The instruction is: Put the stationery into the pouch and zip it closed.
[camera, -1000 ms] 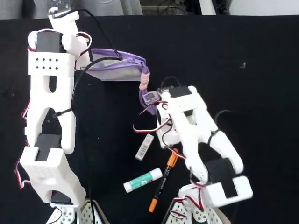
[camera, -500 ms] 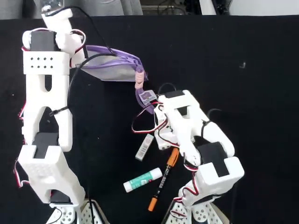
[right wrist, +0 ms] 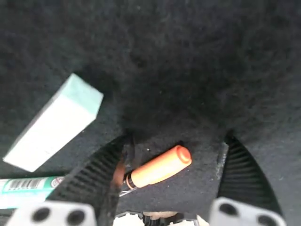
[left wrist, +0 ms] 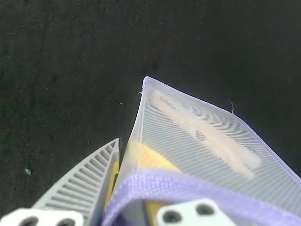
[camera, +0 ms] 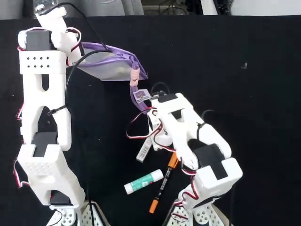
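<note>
A translucent pouch with purple trim hangs off the table at the back left, with my left gripper shut on its edge. In the left wrist view my gripper's yellow pad shows through the pouch, next to a ribbed finger. Its purple strap dangles toward the right arm. My right gripper is open just above the cloth, its fingers either side of the orange marker. Beside the marker lie a white eraser and a green glue stick. From above, the eraser, glue stick and marker lie at the front centre.
The black cloth table lies bare to the right. Loose red and black servo wires loop beside the right arm near the eraser. Both arm bases stand at the front edge.
The left arm has carried the pouch a little left and back. The right arm has swung left and its wrist has come over the marker's capped end.
</note>
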### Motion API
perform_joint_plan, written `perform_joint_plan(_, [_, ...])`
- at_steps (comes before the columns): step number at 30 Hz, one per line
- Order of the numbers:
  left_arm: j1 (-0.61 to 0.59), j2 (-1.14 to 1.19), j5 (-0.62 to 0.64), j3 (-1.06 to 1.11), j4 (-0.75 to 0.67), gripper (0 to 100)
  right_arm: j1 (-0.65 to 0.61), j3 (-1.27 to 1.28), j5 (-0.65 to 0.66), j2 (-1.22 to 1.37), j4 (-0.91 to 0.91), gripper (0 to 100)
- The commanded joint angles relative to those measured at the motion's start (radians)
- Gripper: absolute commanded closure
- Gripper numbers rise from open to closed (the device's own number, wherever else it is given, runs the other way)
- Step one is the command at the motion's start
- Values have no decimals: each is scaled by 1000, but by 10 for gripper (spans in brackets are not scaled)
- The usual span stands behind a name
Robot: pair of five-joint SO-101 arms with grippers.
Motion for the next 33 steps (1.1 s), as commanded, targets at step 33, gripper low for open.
perform_joint_plan(33, [-50, 0, 6, 15, -25, 971, 146, -423, 322, -8, 373, 987])
